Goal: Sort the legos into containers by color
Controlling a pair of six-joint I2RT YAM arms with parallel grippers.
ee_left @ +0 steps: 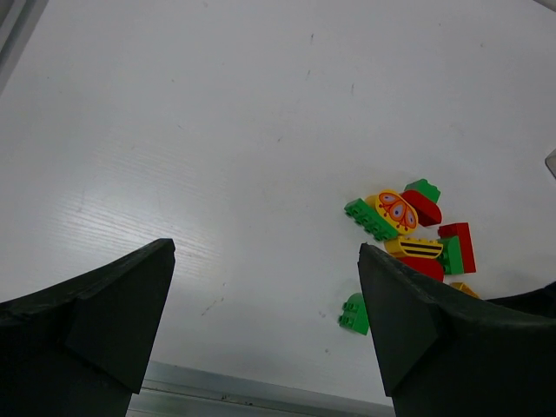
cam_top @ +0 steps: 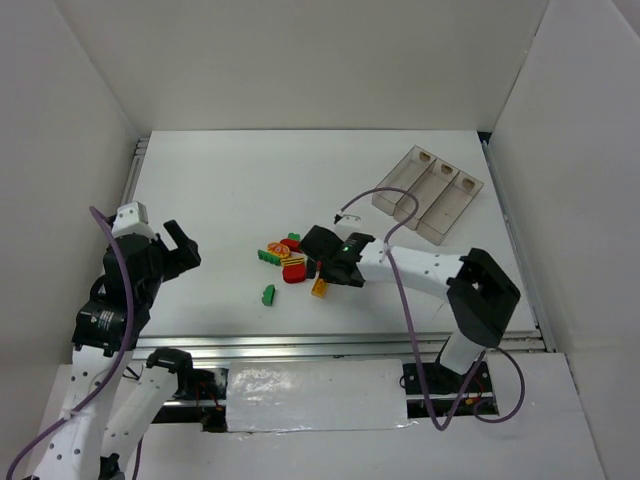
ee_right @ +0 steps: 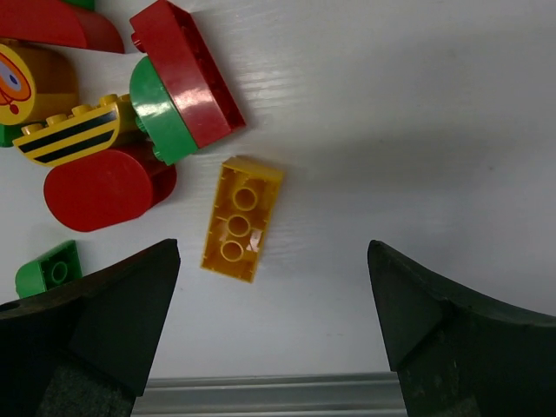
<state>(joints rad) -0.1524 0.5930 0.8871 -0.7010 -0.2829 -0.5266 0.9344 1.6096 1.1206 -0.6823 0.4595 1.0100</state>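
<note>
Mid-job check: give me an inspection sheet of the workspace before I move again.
Surface: white table, faint scuffs.
Job's things: red, green and yellow bricks clustered mid-table; one green brick apart, nearer the arms; yellow brick beside the pile; tray at far right, no bricks visible inside.
Clutter: nothing seen.
End effectors: left end effector open, off to the left, holding nothing; right end effector open over the yellow brick, holding nothing.
Cables: purple left cable along its arm; purple right cable loops above the table.
Surroundings: white walls; metal rail at near edge.

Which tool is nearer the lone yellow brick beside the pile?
Right. The right tool hangs open just over the yellow brick; the left tool is far off, across the pile.
</note>
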